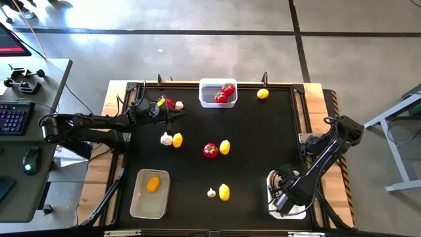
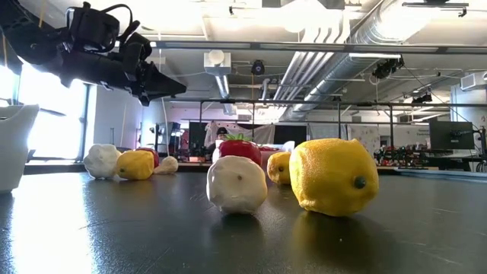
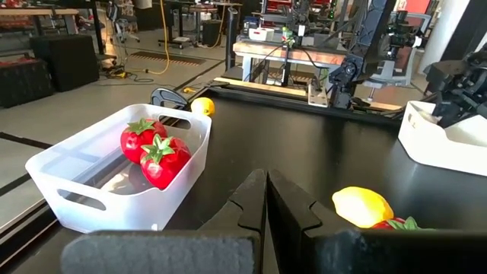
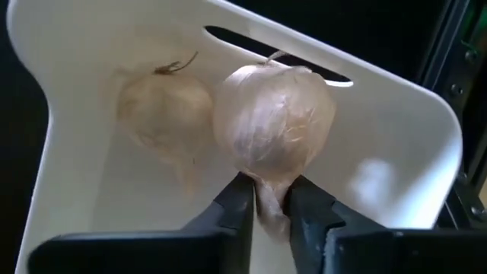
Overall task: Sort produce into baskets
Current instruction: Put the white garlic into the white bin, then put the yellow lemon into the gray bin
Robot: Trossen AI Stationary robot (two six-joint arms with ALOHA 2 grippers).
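Down in the white basket (image 4: 396,152) at the table's near right corner, your right gripper (image 4: 268,199) has its fingers narrowly apart with the stem end of a garlic bulb (image 4: 274,122) between the tips; you cannot tell from the frames whether they grip it or have just let go. A second garlic bulb (image 4: 163,110) lies just beside it in the same basket. Your left gripper (image 3: 266,199) hangs above the far left part of the table with its fingers pressed together and nothing between them. Close under it on the mat sit a tomato (image 1: 170,103) and a small garlic bulb (image 1: 179,105). At the middle of the far edge, the clear basket (image 1: 207,84) holds two tomatoes (image 1: 224,93), and a lemon (image 1: 263,93) lies to its right near the far right corner. Towards the table's centre, a garlic bulb (image 1: 166,139) touches a lemon (image 1: 177,140), and further right another tomato (image 1: 210,151) sits just beside a lemon (image 1: 225,147). Nearer the front edge, a small garlic bulb (image 1: 211,193) lies next to a lemon (image 1: 224,191). The beige-grey basket (image 1: 141,204) stands at the near left corner with one lemon (image 1: 152,184) inside.
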